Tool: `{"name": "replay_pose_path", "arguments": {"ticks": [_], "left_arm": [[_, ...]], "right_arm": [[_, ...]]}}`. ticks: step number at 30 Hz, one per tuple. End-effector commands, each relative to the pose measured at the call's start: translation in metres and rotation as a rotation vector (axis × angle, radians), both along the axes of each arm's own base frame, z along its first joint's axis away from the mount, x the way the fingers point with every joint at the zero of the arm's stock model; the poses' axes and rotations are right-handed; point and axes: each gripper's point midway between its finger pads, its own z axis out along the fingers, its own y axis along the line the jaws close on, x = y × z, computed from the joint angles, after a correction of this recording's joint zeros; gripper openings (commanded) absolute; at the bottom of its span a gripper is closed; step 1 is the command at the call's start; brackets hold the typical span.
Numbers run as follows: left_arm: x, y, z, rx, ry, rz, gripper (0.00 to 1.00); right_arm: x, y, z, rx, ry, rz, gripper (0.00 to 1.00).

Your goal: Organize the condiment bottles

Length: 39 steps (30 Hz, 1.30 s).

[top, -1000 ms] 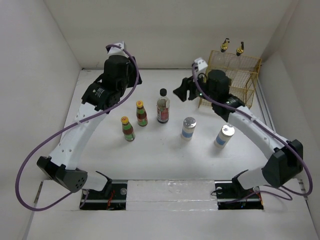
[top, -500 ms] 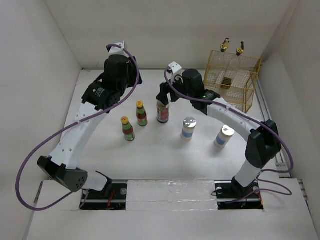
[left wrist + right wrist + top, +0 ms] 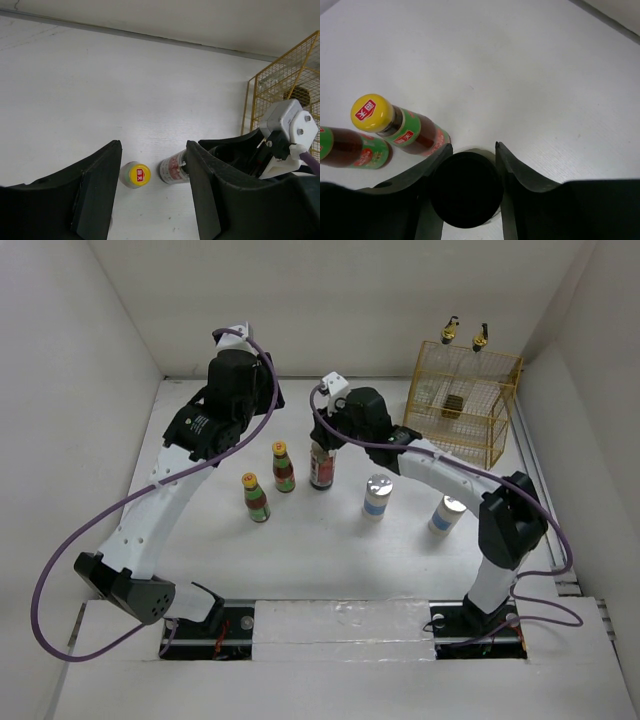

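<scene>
The left gripper hangs over the back of the desk. Its fingers are apart and hold nothing. It is out of the way, so I see little trouble there.

Next come the two yellow-capped bottles. They stand upright on the desk. The one further back is just beside the black-capped jar. In the right wrist view it is very near one finger. If the right gripper shifts sideways, that finger could knock this bottle over, and it could hit the other one too.

The black-capped jar stands in the middle of the desk. The right gripper has come down over it, one finger on each side of the cap. The fingers have most likely closed on it already. If the hold is only on the round cap, I think the jar could slip or tip when it is lifted.

To the right stand the two shakers. A low carry toward the yellow wire basket could bump them.

At the basket, two gold pourers stick up at the back. A jar carried too low could catch the rim.
</scene>
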Motion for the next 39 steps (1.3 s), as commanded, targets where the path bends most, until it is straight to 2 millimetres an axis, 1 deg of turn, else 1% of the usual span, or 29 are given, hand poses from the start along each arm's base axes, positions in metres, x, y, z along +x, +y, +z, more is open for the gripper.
{"name": "replay_pose_path", "arguments": {"ticks": [1, 2, 4, 5, 7, 8, 9, 10, 11, 12, 14, 15, 16, 17, 18, 20, 21, 22, 23, 24, 25, 27, 28, 32, 33, 36, 37, 38, 39], "left_arm": [[-0.009, 0.006, 0.027, -0.026, -0.067, -0.003, 0.50], [-0.009, 0.006, 0.027, -0.026, -0.067, -0.003, 0.50], [-0.009, 0.006, 0.027, -0.026, -0.067, -0.003, 0.50], [-0.009, 0.006, 0.027, -0.026, -0.067, -0.003, 0.50], [-0.009, 0.006, 0.027, -0.026, -0.067, -0.003, 0.50], [-0.006, 0.004, 0.024, -0.022, -0.059, -0.004, 0.50], [-0.006, 0.004, 0.024, -0.022, -0.059, -0.004, 0.50], [-0.007, 0.002, 0.024, -0.025, -0.057, -0.015, 0.50], [-0.007, 0.002, 0.024, -0.025, -0.057, -0.015, 0.50], [-0.007, 0.002, 0.024, -0.034, -0.056, -0.012, 0.50], [-0.007, 0.000, 0.024, -0.038, -0.054, -0.023, 0.50], [-0.008, -0.002, 0.023, -0.041, -0.052, -0.032, 0.50], [-0.007, -0.002, 0.025, -0.045, -0.060, -0.032, 0.50], [-0.007, -0.002, 0.026, -0.045, -0.060, -0.032, 0.50], [-0.007, -0.004, 0.025, -0.057, -0.057, -0.037, 0.50], [-0.005, -0.005, 0.022, -0.052, -0.049, -0.037, 0.50], [-0.005, -0.005, 0.022, -0.052, -0.049, -0.037, 0.50], [-0.005, -0.005, 0.022, -0.052, -0.049, -0.037, 0.50], [-0.005, -0.005, 0.022, -0.052, -0.049, -0.037, 0.50], [-0.005, -0.005, 0.022, -0.052, -0.049, -0.037, 0.50], [-0.005, -0.005, 0.026, -0.057, -0.057, -0.037, 0.50], [-0.005, -0.005, 0.026, -0.057, -0.057, -0.037, 0.50], [-0.005, -0.005, 0.026, -0.057, -0.057, -0.037, 0.50], [-0.005, -0.004, 0.026, -0.054, -0.059, -0.029, 0.50], [-0.005, -0.004, 0.026, -0.054, -0.059, -0.029, 0.50], [-0.003, -0.005, 0.023, -0.049, -0.051, -0.029, 0.50], [-0.003, -0.005, 0.027, -0.054, -0.059, -0.029, 0.50], [-0.003, -0.007, 0.027, -0.057, -0.057, -0.039, 0.50], [-0.003, -0.007, 0.027, -0.057, -0.057, -0.039, 0.50]], "right_arm": [[0.004, 0.015, 0.052, 0.094, -0.131, -0.021, 0.12], [0.005, 0.013, 0.063, 0.106, -0.150, -0.033, 0.07], [0.003, 0.011, 0.086, 0.142, -0.177, -0.036, 0.04], [0.002, 0.010, 0.113, 0.177, -0.217, -0.036, 0.04], [0.000, -0.007, 0.164, 0.249, -0.266, -0.075, 0.03], [0.005, -0.023, 0.184, 0.271, -0.288, -0.115, 0.03], [0.000, -0.038, 0.229, 0.339, -0.342, -0.135, 0.03], [0.000, -0.051, 0.250, 0.373, -0.370, -0.156, 0.03], [0.008, -0.075, 0.264, 0.384, -0.385, -0.206, 0.03], [0.003, -0.095, 0.295, 0.436, -0.422, -0.233, 0.03], [0.005, -0.125, 0.315, 0.469, -0.442, -0.291, 0.03], [0.015, -0.156, 0.320, 0.467, -0.450, -0.358, 0.03], [0.010, -0.174, 0.334, 0.500, -0.469, -0.390, 0.03], [0.012, -0.190, 0.339, 0.506, -0.482, -0.423, 0.03], [0.018, -0.220, 0.343, 0.496, -0.508, -0.486, 0.03], [0.023, -0.248, 0.348, 0.511, -0.511, -0.550, 0.01], [0.027, -0.275, 0.350, 0.498, -0.529, -0.608, 0.01], [0.029, -0.287, 0.350, 0.491, -0.537, -0.635, 0.01], [0.027, -0.302, 0.360, 0.494, -0.565, -0.670, 0.01], [0.031, -0.313, 0.358, 0.481, -0.563, -0.690, 0.01], [0.035, -0.340, 0.356, 0.461, -0.568, -0.751, 0.01], [0.043, -0.364, 0.354, 0.450, -0.565, -0.805, 0.00], [0.044, -0.387, 0.355, 0.438, -0.580, -0.853, 0.00], [0.051, -0.430, 0.356, 0.428, -0.586, -0.937, 0.00], [0.058, -0.440, 0.355, 0.424, -0.590, -0.960, 0.00], [0.068, -0.462, 0.349, 0.407, -0.577, -1.004, 0.00], [0.077, -0.464, 0.345, 0.396, -0.574, -1.005, 0.00], [0.079, -0.474, 0.344, 0.392, -0.579, -1.032, 0.00], [0.084, -0.478, 0.342, 0.383, -0.588, -1.040, 0.00]]}}
